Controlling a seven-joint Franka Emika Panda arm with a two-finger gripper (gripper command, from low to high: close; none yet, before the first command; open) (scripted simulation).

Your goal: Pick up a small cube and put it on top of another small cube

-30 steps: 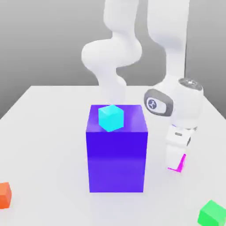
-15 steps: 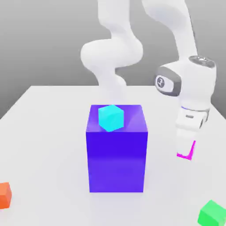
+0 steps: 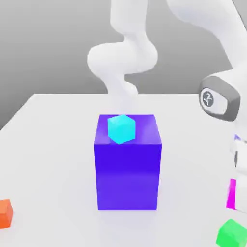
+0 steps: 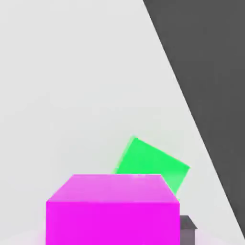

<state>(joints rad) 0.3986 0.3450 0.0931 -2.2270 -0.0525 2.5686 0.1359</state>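
End effector: clenched on the magenta cube, at the exterior view's right edge.
Magenta cube: carried clear of the surface, just above the green cube.
Handling: looks rigid, light, smooth-faced; likely to slip if tilted.
Hold: two opposite flat faces, centred.

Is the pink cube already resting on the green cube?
Apart. In the exterior view the pink cube, held in the gripper, hangs above the green cube with bare table between them.
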